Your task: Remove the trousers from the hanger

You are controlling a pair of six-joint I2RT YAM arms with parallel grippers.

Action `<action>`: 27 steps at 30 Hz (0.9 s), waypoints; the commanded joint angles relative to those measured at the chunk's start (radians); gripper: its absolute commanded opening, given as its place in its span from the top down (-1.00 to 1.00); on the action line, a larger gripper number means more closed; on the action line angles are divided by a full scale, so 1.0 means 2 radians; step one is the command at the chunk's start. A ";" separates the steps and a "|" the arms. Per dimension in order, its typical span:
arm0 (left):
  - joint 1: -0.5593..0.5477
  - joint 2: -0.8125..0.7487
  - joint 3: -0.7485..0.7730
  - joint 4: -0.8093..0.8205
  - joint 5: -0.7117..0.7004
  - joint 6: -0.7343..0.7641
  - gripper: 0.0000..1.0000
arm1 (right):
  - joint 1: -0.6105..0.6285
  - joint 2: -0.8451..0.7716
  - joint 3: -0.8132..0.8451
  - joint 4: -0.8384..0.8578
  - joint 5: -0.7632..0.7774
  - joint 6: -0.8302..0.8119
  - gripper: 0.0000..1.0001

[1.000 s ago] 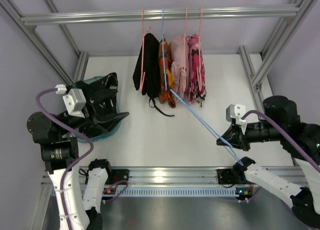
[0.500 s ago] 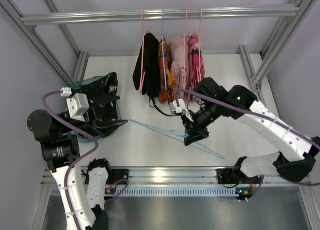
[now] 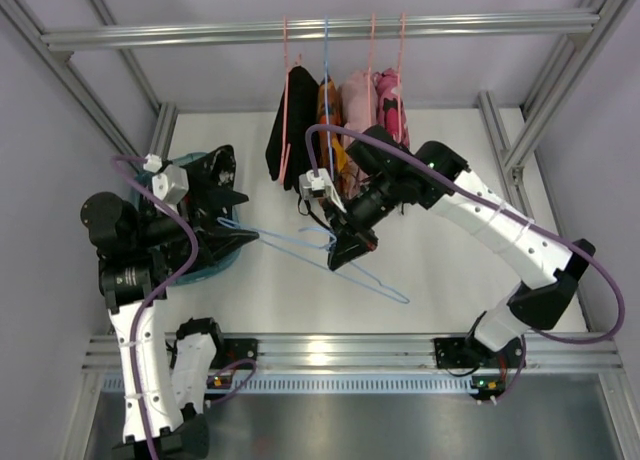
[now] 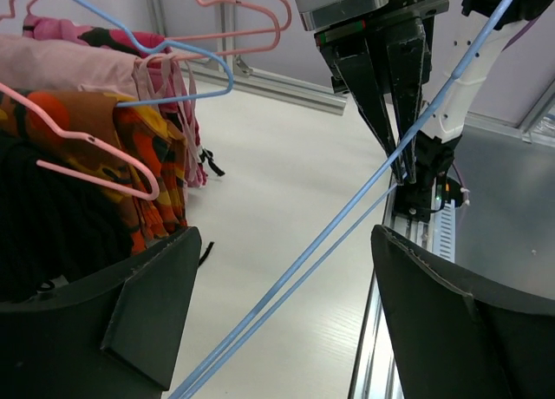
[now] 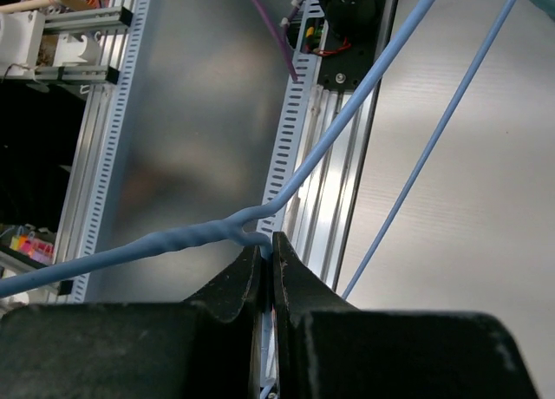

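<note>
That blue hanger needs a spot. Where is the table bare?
Bare white tabletop: right of the blue wire hanger up to the frame post, and between hanger and front rail. Crowded: teal basket of black trousers at left, hanging garments at back.

Overhead view looks down on the desk (image 3: 290, 292); both wrist views sit close, sharing the blue hanger (image 5: 347, 108).

Hanger (image 5: 360, 91) blue. Hung trousers (image 3: 297, 130) blk, other pair (image 3: 215, 175) blk w/ white dots. Bin (image 3: 190, 158) teal. Table (image 3: 270, 300) white.
</note>
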 commanded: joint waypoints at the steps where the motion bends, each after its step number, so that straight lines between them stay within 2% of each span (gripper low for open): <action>1: -0.007 -0.008 -0.020 0.010 0.100 0.032 -0.69 | 0.013 0.008 0.020 0.030 -0.034 0.018 1.00; 5: -0.016 -0.010 -0.059 0.009 0.099 0.035 -0.67 | 0.013 0.027 0.024 0.030 -0.058 0.031 1.00; 9: -0.026 -0.013 -0.087 0.008 0.099 -0.018 -0.70 | 0.017 0.037 0.018 0.031 -0.062 0.029 1.00; 16: -0.046 -0.034 -0.102 0.011 0.099 -0.053 -0.72 | 0.029 0.056 0.005 0.025 -0.095 0.031 1.00; 23: -0.046 -0.038 -0.101 0.016 0.101 -0.044 -0.56 | 0.040 0.110 0.068 0.012 -0.147 0.048 1.00; 24: -0.046 -0.036 -0.102 0.043 0.101 -0.061 -0.53 | 0.040 0.115 0.075 0.020 -0.152 0.061 1.00; 27: -0.046 -0.031 -0.101 0.043 0.102 -0.074 -0.51 | 0.039 0.121 0.080 0.033 -0.169 0.081 1.00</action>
